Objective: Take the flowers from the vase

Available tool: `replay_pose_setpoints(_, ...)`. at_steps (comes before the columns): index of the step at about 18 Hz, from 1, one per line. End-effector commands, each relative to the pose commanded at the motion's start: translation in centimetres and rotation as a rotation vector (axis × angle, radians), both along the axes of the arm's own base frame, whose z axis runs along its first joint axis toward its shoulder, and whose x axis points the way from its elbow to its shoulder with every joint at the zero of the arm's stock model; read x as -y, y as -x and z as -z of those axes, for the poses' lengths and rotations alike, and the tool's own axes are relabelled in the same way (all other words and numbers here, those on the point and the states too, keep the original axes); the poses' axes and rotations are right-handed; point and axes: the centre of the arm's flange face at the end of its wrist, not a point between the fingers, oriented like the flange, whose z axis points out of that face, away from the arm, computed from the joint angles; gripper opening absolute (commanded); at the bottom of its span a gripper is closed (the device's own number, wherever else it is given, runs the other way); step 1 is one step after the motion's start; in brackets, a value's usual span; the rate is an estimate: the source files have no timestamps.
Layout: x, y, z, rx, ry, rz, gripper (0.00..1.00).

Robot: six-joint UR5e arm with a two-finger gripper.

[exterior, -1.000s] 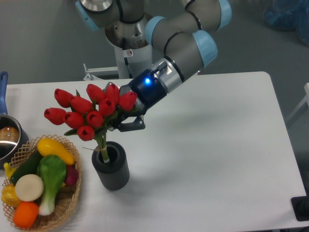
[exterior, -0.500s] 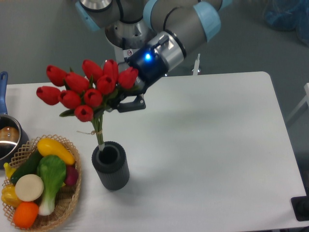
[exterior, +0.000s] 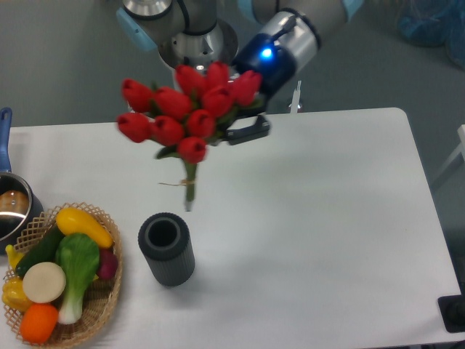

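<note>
One bunch, the flowers (exterior: 187, 116), is hanging clear above the vase (exterior: 166, 249) while your gripper (exterior: 243, 131) is clamping its leafy neck; you are carrying well if you're moving smoothly, grip firm.

The flowers (exterior: 185, 116) hang above the vase (exterior: 167, 249), with the basket (exterior: 102, 305) to its left.

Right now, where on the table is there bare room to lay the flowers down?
The widest bare stretch of the table runs right of the vase to the far edge. The left side is crowded by the basket and pot.
</note>
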Motion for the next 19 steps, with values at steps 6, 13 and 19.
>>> replay_pose_setpoints(6, 3.4, 5.4, 0.8, -0.089, 0.187, -0.187, 0.27)
replay_pose_setpoints(13, 4.9, 10.0, 3.4, -0.092, 0.288, -0.271, 0.27)
replay_pose_setpoints(19, 5.5, 10.5, 4.5, -0.098, 0.294, -0.268, 0.27)
